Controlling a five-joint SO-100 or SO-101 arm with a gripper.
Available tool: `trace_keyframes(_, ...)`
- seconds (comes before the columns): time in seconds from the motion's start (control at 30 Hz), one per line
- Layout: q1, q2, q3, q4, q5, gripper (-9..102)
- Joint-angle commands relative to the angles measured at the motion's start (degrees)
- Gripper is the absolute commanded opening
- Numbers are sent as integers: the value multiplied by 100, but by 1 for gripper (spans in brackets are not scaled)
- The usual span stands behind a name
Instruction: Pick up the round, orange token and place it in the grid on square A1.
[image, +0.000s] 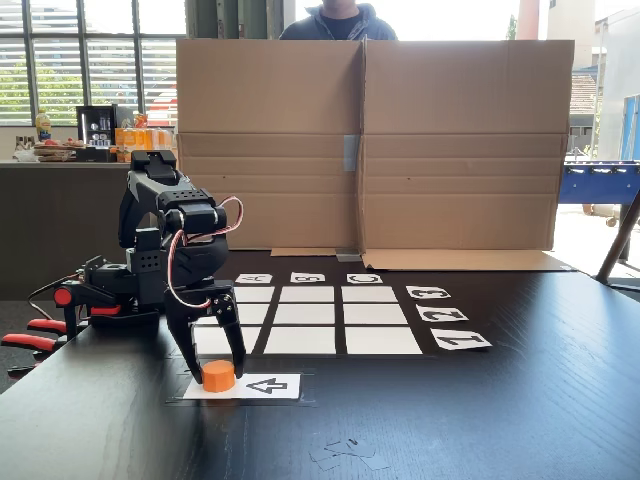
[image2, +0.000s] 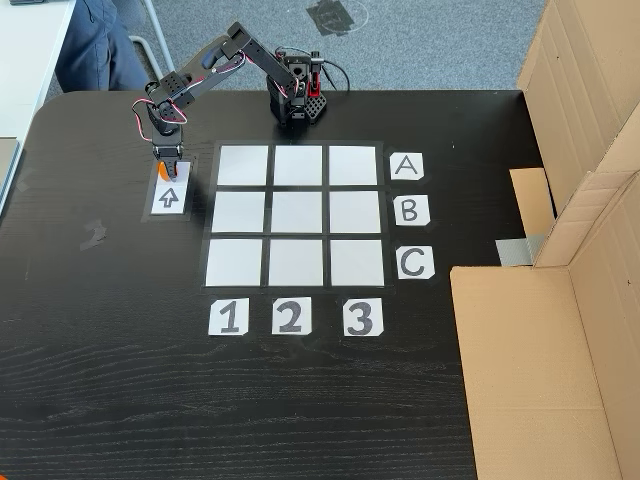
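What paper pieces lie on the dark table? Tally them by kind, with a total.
Blank white paper squares of the grid: 9
Letter labels A, B, C: 3
Number labels 1, 2, 3: 3
White card with black arrow: 1
Total: 16

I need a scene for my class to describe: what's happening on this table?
A small black robot arm has its claw down around an orange token that sits on the white arrow card beside a three-by-three grid. The token is not yet lifted, and square A1, like every cell, lies bare.
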Motion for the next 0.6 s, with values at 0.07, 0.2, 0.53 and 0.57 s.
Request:
trace_keyframes(0.07, 35, 18, -264, -53, 53, 8)
trace_keyframes(0.2, 35, 18, -264, -53, 53, 7)
trace_keyframes(0.53, 35, 299, -264, 35, 62, 7)
trace_keyframes(0.57, 35, 352, -264, 53, 62, 7)
